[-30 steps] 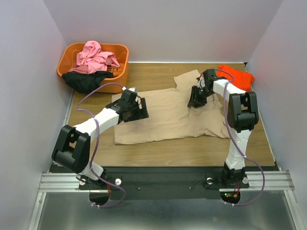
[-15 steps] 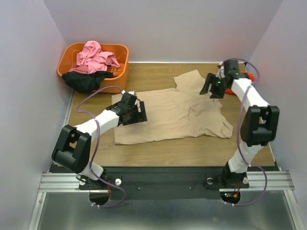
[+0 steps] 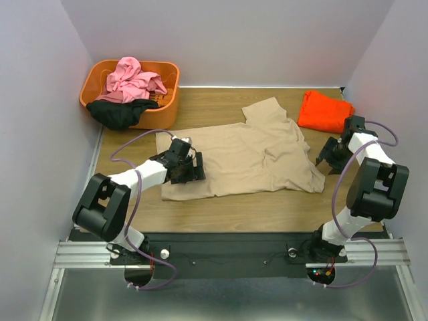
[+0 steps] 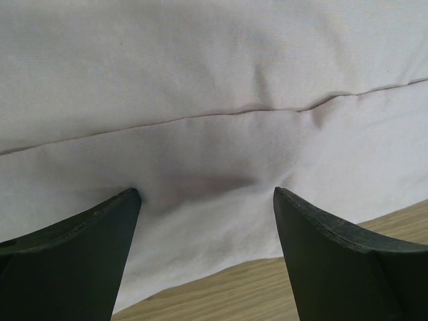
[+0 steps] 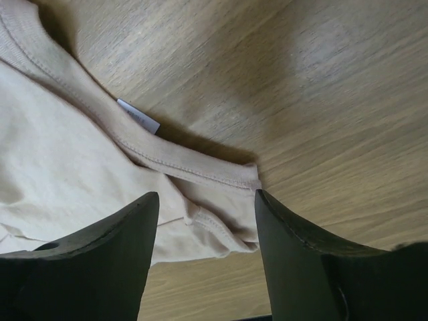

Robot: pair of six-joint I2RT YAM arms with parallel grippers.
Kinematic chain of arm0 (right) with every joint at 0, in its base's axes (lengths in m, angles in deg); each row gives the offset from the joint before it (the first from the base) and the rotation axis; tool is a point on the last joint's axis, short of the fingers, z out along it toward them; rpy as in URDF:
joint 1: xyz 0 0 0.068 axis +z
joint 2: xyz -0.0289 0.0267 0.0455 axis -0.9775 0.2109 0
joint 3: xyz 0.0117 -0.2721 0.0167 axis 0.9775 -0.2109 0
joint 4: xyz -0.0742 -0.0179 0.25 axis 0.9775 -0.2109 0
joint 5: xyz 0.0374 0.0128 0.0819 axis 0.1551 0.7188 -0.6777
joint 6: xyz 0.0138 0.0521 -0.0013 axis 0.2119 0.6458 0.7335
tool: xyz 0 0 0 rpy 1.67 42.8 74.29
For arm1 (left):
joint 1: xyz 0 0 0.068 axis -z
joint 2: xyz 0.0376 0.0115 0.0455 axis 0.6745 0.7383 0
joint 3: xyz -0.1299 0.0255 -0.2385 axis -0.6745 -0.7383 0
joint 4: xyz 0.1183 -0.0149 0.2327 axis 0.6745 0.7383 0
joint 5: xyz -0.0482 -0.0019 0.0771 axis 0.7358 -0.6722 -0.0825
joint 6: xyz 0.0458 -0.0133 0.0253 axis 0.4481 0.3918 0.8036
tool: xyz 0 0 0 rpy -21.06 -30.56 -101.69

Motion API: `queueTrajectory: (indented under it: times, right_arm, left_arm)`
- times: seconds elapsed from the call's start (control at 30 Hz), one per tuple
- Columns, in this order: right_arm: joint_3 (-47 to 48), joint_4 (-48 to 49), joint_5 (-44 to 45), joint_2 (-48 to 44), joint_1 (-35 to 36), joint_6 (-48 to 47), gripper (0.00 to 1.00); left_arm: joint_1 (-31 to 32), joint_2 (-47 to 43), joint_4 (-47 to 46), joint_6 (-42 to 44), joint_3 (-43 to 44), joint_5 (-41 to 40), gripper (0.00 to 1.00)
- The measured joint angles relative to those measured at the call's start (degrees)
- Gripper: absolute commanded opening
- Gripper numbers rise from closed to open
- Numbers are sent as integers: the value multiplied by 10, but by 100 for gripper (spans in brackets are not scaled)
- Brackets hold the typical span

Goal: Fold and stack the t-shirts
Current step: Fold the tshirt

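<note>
Tan, soft t-shirt (image 3: 247, 155) lies wrinkled on woodgrain table (image 3: 267, 208); left claw (image 4: 207, 195) and right claw (image 5: 207, 196) both gape apart.

tan t-shirt (image 3: 254, 150) spread out — orange-red one (image 3: 324, 111) folded nearby

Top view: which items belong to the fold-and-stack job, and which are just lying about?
Job:
- tan t-shirt, spread flat
- orange-red t-shirt, folded
- pink t-shirt, in the basket
- black t-shirt, over the basket's rim

Lying about:
- orange basket
- wooden table
</note>
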Motion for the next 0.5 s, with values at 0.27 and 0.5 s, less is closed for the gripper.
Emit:
queueTrajectory:
  times: [0.27, 0.5]
  right_arm:
    - [-8, 0, 31, 0, -5, 3, 59]
    - [-9, 1, 35, 23, -14, 3, 56]
  left_arm:
    - [0, 9, -24, 9, 0, 7, 93]
    - [0, 17, -42, 6, 0, 8, 93]
